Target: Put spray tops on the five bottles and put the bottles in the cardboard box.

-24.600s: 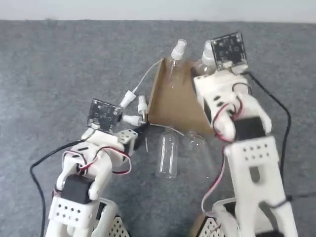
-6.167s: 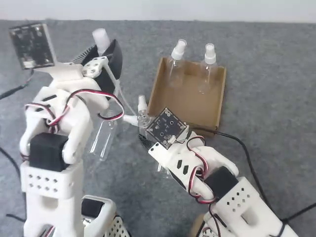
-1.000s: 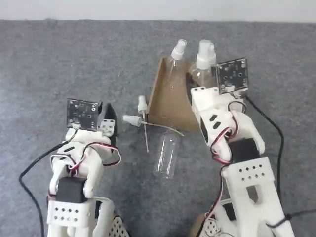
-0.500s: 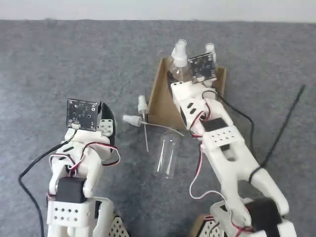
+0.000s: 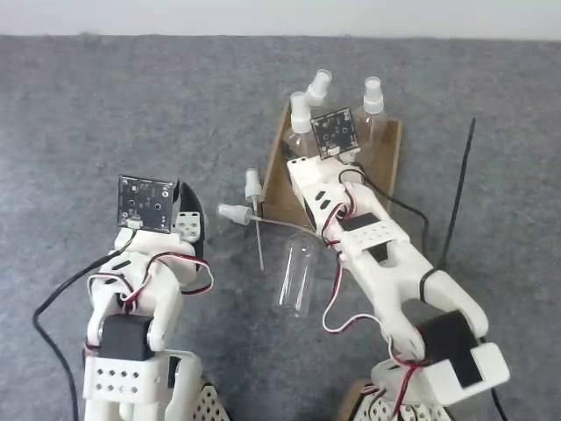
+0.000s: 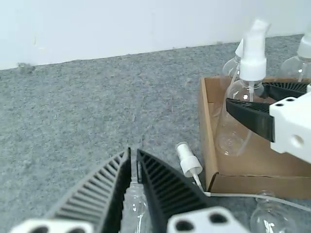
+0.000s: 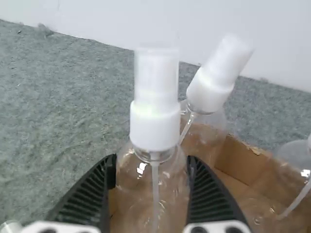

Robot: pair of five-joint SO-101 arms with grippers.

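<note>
My right gripper (image 5: 307,151) is shut on a clear bottle (image 7: 150,179) with a white spray top (image 5: 301,112), holding it upright over the left part of the cardboard box (image 5: 393,171). Two more topped bottles (image 5: 320,85) (image 5: 373,93) stand at the box's far side. One uncapped clear bottle (image 5: 296,276) lies on the carpet in front of the box. Two loose spray tops (image 5: 252,186) (image 5: 232,213) lie left of the box. My left gripper (image 5: 191,217) sits shut just left of those tops, holding nothing.
Grey carpet covers the table, with a white wall behind. The loose tops' thin dip tubes (image 5: 260,246) trail toward the lying bottle. The right arm's black cable (image 5: 456,193) stands right of the box. Open carpet lies far left and far right.
The right arm has swung left across the box with the topped bottle, stretching out and lowering it toward the box's left side. The left arm has moved a little and shut its gripper.
</note>
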